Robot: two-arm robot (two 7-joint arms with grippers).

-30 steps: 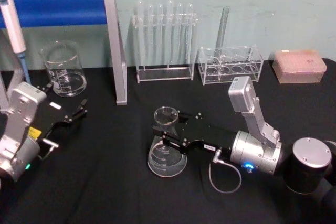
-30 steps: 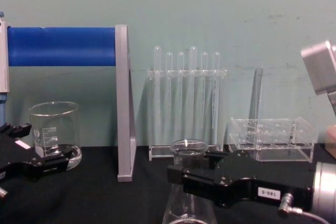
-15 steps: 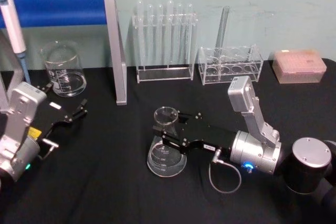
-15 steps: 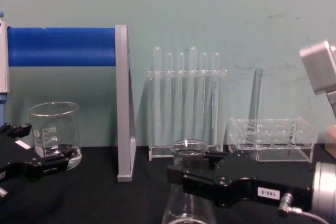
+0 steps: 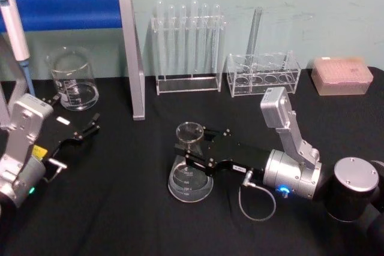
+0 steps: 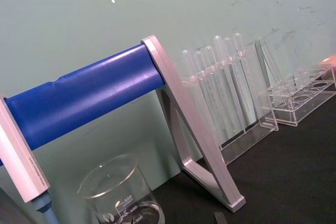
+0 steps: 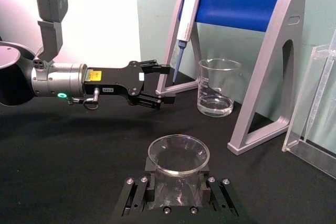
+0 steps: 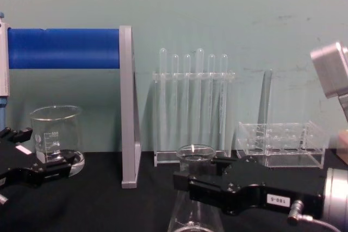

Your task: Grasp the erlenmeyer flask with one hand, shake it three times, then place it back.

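I have my right gripper [image 5: 191, 150] squeezed on the neck of the flask [image 5: 189, 175], which sits between the jaws on the table [image 5: 120, 208], and the shaking and putting back seem done.

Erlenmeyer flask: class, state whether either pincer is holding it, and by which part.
The right pincer grips the erlenmeyer flask by its narrow neck, just under the rim, with the base on the table. The left pincer is open, holding nothing.
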